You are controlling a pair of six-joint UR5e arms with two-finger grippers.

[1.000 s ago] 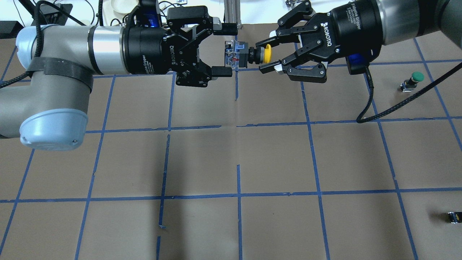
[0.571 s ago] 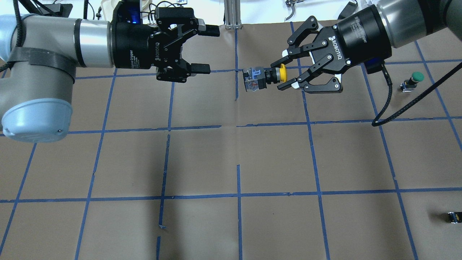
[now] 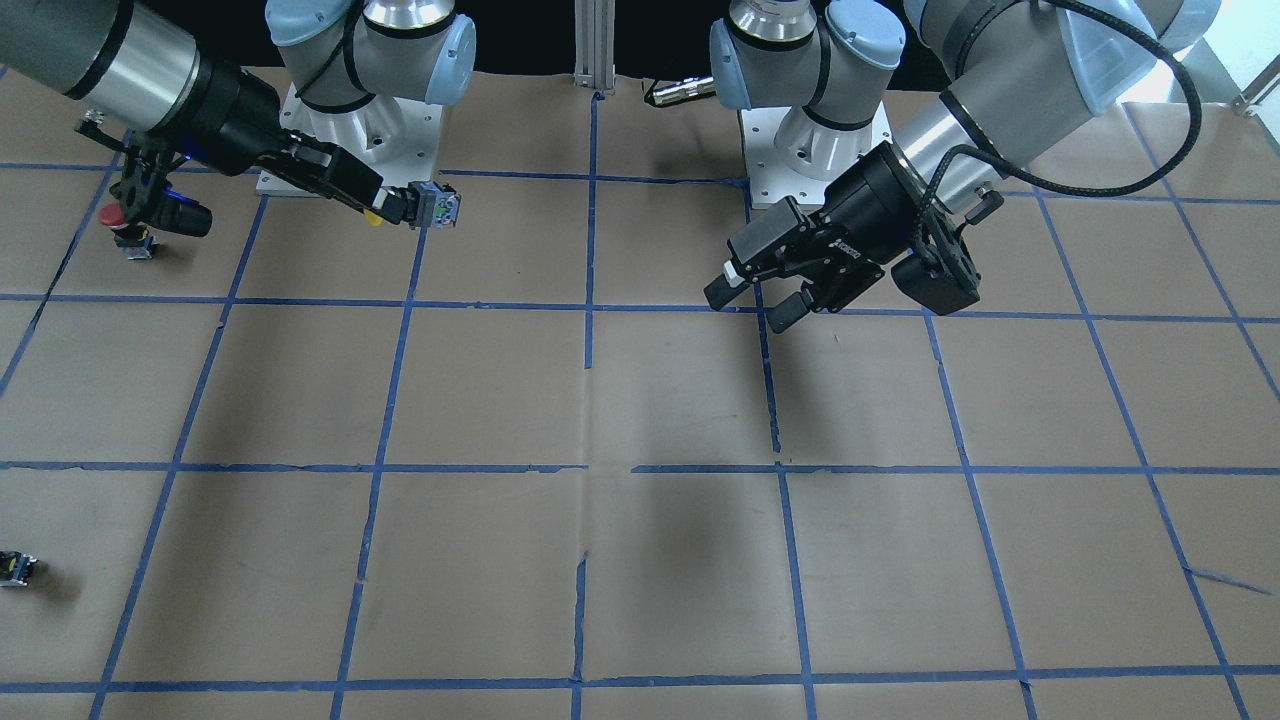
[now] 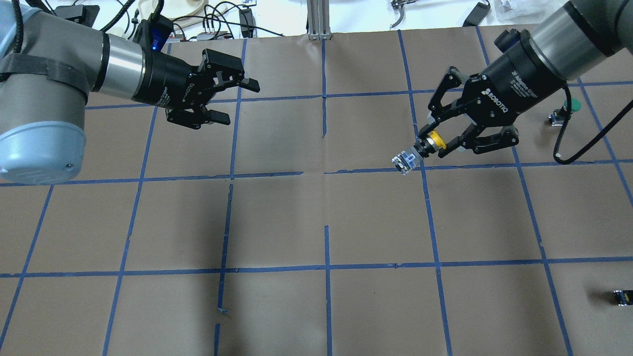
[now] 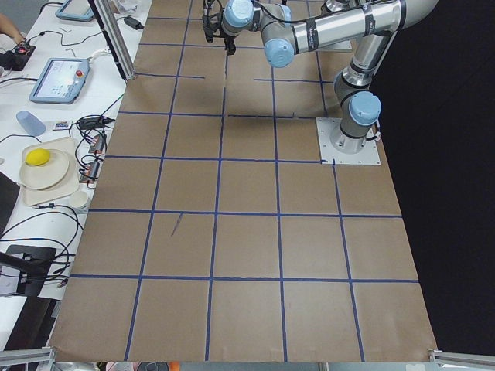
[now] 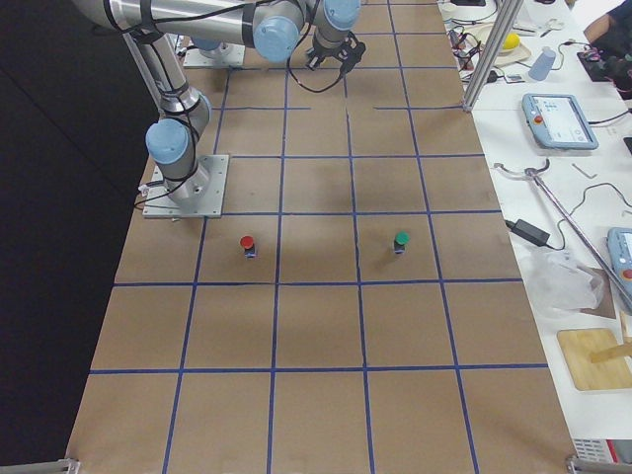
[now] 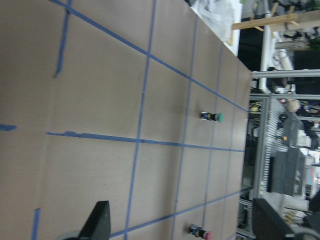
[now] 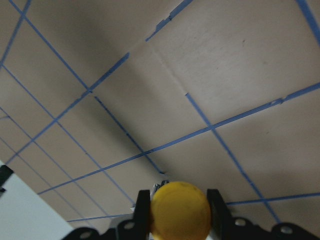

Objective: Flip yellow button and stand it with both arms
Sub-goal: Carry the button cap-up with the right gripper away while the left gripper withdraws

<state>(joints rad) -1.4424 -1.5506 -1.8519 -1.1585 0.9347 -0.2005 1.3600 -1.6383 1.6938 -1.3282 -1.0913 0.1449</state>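
The yellow button (image 4: 435,140) hangs in my right gripper (image 4: 431,142), which is shut on its neck just behind the yellow cap. Its grey-and-blue body (image 4: 407,161) points down and to the left, above the brown table. In the front-facing view the button's body (image 3: 437,205) sticks out past the right gripper (image 3: 392,208). The right wrist view shows the yellow cap (image 8: 180,210) between the two fingers (image 8: 142,210). My left gripper (image 4: 240,103) is open and empty, well to the left of the button; it also shows in the front-facing view (image 3: 748,308).
A green-capped button (image 4: 569,107) stands at the right, behind the right arm's cable. A red-capped button (image 3: 126,222) stands near the right arm. In the top view it shows at the near right, its cap cut off by the picture's edge. Blue tape lines grid the brown table (image 4: 326,222).
My right gripper has carried the yellow button right and down, away from the left gripper, and tilted its body toward the table. My left gripper has drawn back to the left, still open.
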